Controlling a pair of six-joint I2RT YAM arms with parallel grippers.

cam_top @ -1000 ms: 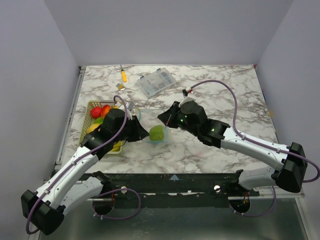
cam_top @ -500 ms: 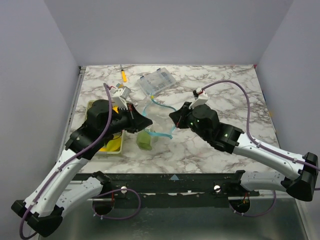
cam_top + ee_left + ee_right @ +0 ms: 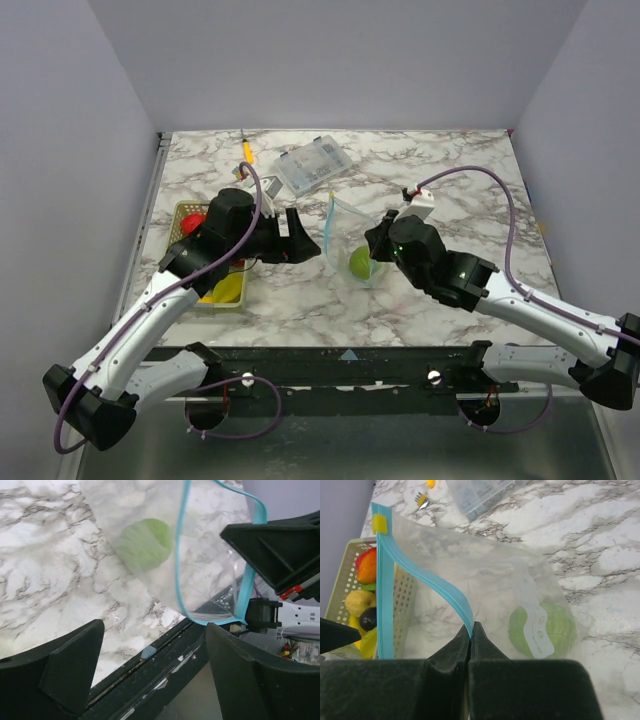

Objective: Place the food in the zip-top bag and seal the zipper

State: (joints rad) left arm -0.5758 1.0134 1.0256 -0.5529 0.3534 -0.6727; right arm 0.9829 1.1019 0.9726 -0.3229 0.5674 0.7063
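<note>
The green basket (image 3: 178,213) at the left holds the loose food (image 3: 192,222): red, orange, yellow and dark pieces. Just right of it the left pincer (image 3: 305,241) hangs empty with its jaws spread, and it is the arm nearer the basket. Right again, the zip-top bag (image 3: 345,225) is held up by its rim. Its mouth gapes toward the left pincer, and a green toy fruit (image 3: 542,627) lies at the bottom. The right pincer (image 3: 471,630) is clamped on the blue zipper (image 3: 445,592), which runs away from it to a yellow slider (image 3: 380,524). The print on the bag's white label (image 3: 532,615) is too faint to read.
</note>
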